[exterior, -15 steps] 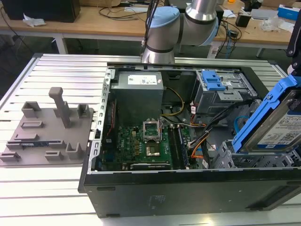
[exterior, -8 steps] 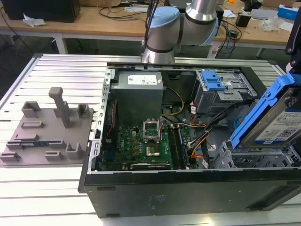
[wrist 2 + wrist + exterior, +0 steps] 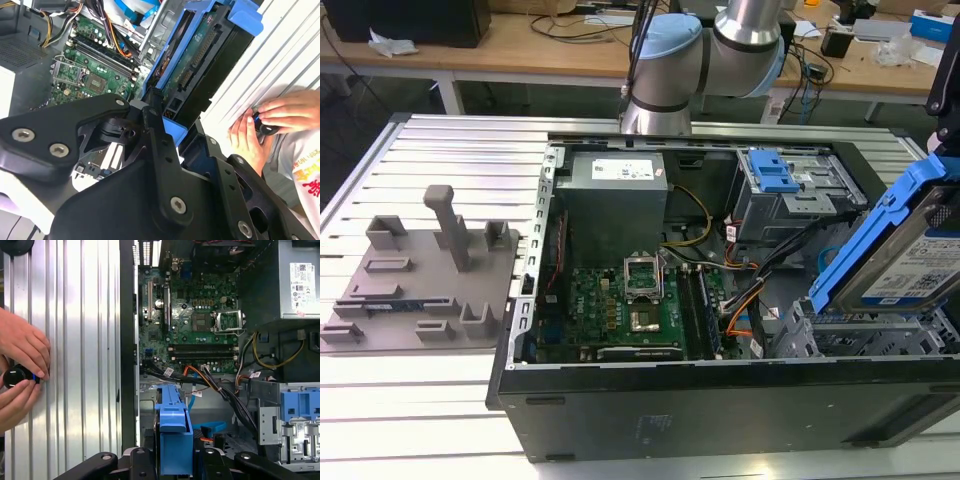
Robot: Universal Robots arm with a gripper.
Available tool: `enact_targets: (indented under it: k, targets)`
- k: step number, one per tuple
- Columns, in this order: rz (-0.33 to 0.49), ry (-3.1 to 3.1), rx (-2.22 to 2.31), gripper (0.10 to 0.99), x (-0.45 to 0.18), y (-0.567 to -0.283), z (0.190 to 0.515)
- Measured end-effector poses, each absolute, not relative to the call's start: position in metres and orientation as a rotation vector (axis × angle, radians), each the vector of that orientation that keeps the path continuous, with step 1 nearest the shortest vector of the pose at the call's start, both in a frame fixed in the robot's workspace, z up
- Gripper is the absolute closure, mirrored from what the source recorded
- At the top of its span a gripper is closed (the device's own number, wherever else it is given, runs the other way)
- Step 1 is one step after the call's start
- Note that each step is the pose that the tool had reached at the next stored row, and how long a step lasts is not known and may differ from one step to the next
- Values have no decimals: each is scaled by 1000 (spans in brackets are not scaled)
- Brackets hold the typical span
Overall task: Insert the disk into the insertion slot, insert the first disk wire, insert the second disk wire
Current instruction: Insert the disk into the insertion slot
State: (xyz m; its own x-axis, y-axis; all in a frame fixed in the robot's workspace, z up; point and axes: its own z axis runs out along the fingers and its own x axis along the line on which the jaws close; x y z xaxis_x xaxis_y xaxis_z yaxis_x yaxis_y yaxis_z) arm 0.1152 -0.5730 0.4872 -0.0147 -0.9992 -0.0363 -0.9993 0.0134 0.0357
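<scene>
The disk (image 3: 910, 258), a silver drive with a white label in a bright blue carrier, hangs tilted above the case's corner at the exterior view's right. My gripper (image 3: 942, 160) is shut on its upper end. In both wrist views the black fingers (image 3: 152, 117) clamp the blue carrier (image 3: 175, 432), and the drive's circuit-board side (image 3: 200, 55) faces the second wrist camera. Just under the drive's lower end stands the insertion slot (image 3: 865, 335), a low grey perforated cage. Loose orange and blue wires (image 3: 745, 303) lie beside that cage.
A taller grey cage with a blue latch (image 3: 785, 185) stands behind the slot, beside the grey power-supply box (image 3: 615, 200). The green motherboard (image 3: 630, 300) fills the case floor. A grey fixture plate (image 3: 420, 275) lies outside. A person's hands (image 3: 20, 370) hold a small black knob on the ribbed table.
</scene>
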Motion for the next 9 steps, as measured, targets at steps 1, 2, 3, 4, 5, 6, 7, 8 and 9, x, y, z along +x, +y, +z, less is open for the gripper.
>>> enact_targets:
  k: [1, 2, 3, 4, 5, 6, 7, 8, 9]
  targets:
    - [77, 2234, -2203, 722, 115, -573, 487]
    - [73, 2232, -2201, 722, 115, -573, 487]
    - [70, 2231, -2200, 722, 115, -573, 487]
    - [67, 2229, -2199, 722, 115, -573, 486]
    - [64, 2228, -2198, 722, 115, -573, 486]
    - [61, 2227, -2197, 722, 115, -573, 486]
    - [58, 2225, -2196, 722, 115, -573, 486]
    - [53, 2222, -2194, 722, 115, -573, 485]
    - [49, 2220, -2193, 722, 115, -573, 485]
